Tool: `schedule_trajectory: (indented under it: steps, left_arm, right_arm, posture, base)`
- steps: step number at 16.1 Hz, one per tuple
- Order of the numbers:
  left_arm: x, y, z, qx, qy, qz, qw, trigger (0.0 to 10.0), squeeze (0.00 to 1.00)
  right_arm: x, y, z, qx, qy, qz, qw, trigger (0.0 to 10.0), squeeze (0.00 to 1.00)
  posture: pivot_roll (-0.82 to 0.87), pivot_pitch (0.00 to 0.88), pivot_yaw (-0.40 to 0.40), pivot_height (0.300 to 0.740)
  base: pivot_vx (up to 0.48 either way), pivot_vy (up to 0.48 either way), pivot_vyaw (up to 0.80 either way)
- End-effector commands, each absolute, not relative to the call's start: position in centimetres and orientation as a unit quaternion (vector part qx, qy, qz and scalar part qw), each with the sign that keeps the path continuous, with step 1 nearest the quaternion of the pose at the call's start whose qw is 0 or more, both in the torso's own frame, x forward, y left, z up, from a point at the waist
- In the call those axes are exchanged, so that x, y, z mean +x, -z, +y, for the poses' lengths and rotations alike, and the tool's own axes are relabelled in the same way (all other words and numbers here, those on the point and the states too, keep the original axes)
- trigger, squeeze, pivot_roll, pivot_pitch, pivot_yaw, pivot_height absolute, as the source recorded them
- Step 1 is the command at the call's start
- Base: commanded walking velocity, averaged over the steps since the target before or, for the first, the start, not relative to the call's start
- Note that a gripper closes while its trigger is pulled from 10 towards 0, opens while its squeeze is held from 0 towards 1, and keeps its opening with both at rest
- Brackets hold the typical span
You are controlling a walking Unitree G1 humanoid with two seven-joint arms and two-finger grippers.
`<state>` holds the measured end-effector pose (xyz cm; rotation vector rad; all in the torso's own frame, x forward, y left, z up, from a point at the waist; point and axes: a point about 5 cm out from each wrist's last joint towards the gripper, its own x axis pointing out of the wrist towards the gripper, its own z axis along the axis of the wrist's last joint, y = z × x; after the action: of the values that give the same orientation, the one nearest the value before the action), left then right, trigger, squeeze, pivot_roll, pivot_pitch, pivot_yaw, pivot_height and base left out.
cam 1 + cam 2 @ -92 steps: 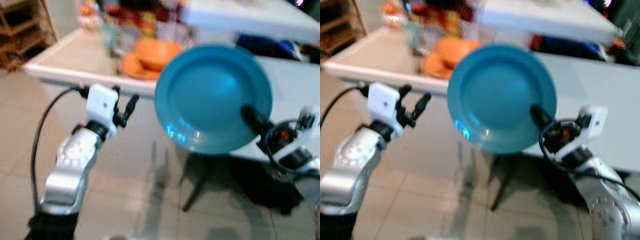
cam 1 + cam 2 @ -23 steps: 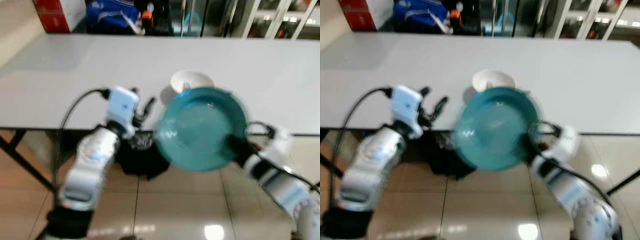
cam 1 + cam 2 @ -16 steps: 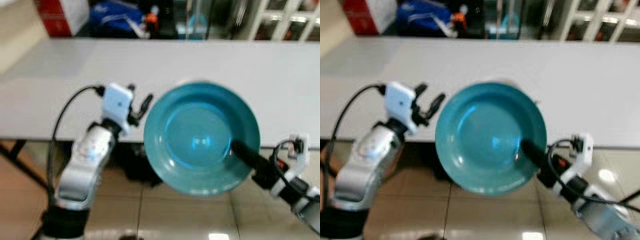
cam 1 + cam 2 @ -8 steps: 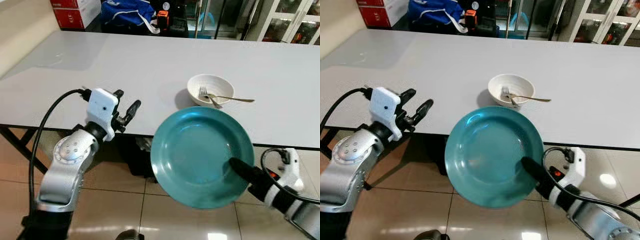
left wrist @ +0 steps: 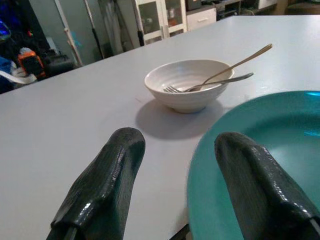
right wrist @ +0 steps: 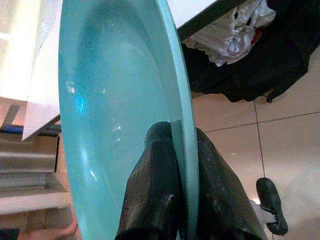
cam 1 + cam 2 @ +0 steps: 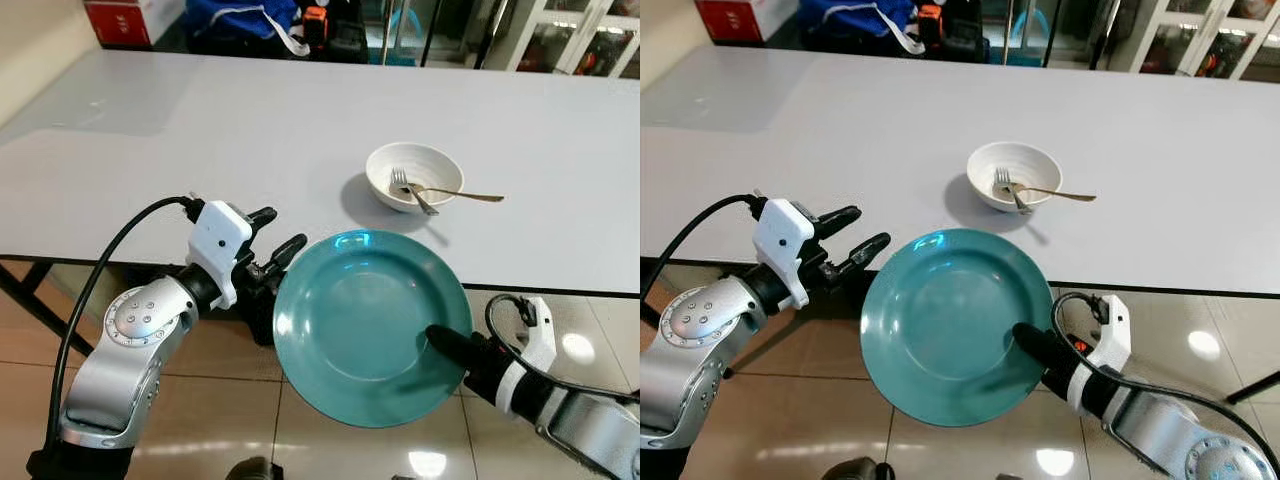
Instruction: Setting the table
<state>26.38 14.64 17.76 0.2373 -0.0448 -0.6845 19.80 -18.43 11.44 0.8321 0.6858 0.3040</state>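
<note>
1. My right gripper [image 7: 1032,348] is clamped on the plate's [image 7: 950,320] rim, holding it just off the worktop's [image 7: 840,150] near edge.
2. My left gripper [image 7: 855,240] hangs spread, empty, beside it.
3. Next I should probably carry it forward and set it down short of the bowl [image 7: 1015,175].

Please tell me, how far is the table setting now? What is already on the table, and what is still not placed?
Done: a white bowl with a fork and a spoon in it sits on the table.
In hand: the right gripper pinches the rim of the teal plate, held at the table's near edge. The left gripper is open beside it.
Left: setting the plate down on the table.
</note>
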Motion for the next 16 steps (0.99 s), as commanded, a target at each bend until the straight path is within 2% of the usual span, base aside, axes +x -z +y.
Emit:
schedule_trajectory:
  steps: [1, 4, 5, 7, 16]
  left_arm:
    - [26.1, -17.9, 14.4, 0.118, 0.346, -0.019, 0.930, 10.0, 0.00]
    - [26.0, -18.0, 14.5, 0.123, 0.352, -0.017, 0.928, 10.0, 0.00]
    - [26.0, -18.0, 14.6, 0.124, 0.352, -0.016, 0.927, 10.0, 0.00]
    - [25.8, -17.9, 14.6, 0.129, 0.357, -0.010, 0.925, 10.0, 0.00]
    - [25.8, -18.1, 14.5, 0.130, 0.362, -0.009, 0.923, 10.0, 0.00]
  right_arm:
    - [20.7, -11.8, -18.5, 0.403, -0.139, 0.319, 0.846, 10.0, 0.00]
    - [22.0, -11.7, -18.4, 0.403, -0.122, 0.332, 0.844, 10.0, 0.00]
    - [23.0, -11.7, -18.9, 0.411, -0.086, 0.317, 0.851, 10.0, 0.00]
    - [24.5, -11.3, -19.8, 0.433, -0.034, 0.313, 0.844, 10.0, 0.00]
    - [29.0, -12.4, -20.1, 0.495, -0.006, 0.289, 0.819, 10.0, 0.00]
  posture:
    - [-0.01, 0.089, -0.007, 0.740]
    - [0.00, 0.092, -0.005, 0.740]
    - [0.00, 0.092, -0.005, 0.740]
    - [0.01, 0.093, -0.002, 0.740]
    - [0.02, 0.100, 0.001, 0.740]
  base:
    - [0.000, 0.000, 0.00]
    - [0.000, 0.000, 0.00]
    - [0.000, 0.000, 0.00]
    - [0.000, 0.000, 0.00]
    - [0.000, 0.000, 0.00]
